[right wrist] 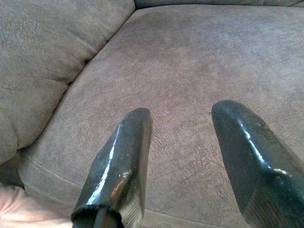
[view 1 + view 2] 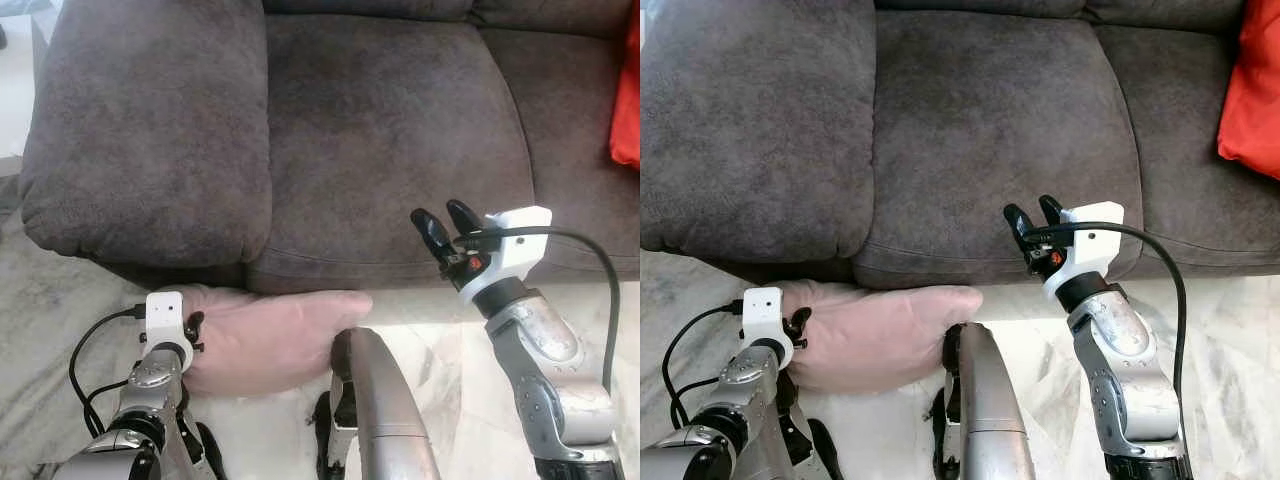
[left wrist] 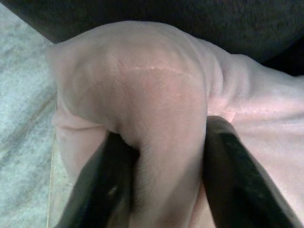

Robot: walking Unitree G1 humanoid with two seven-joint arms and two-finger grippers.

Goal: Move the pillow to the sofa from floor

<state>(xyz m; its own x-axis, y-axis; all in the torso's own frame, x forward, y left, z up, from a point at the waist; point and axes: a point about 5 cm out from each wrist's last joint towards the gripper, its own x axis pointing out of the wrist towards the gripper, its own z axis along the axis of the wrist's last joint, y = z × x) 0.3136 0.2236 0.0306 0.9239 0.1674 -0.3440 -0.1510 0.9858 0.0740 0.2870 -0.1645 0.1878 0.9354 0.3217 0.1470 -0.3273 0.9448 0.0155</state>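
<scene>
Nearest the camera, two silver arms are reaching forward, one on each side, and a third silver limb segment (image 2: 385, 410) is showing between them at the near edge. The left gripper (image 3: 159, 190) is sitting low on the near left, and its two black fingers (image 3: 102, 185) are pinching a fold at the left end of the single pale pink soft pillow (image 2: 265, 335), with fabric bulging up between them. That pillow is lying on the pale marbled stone floor (image 2: 60, 300), pressed against the base of the sofa, its far edge tucked under the front overhang of the seat and its right end tapering to a point near the middle of the scene.

The right gripper (image 2: 447, 230) is raised on the right, hovering in front of the seat's front edge, its two black fingers (image 1: 121, 166) spread apart and holding nothing.

Beyond, the dark grey-brown suede sofa (image 2: 380, 130) is spanning the whole width. One bulky padded armrest (image 2: 150, 130) is sitting on the left, overhanging the floor, and two seat cushions are showing, the nearer wide one lying bare from the armrest to the seam on the right. At the far right, one bright red cushion (image 2: 1250, 95) is resting on the second seat cushion, well apart from the right gripper.
</scene>
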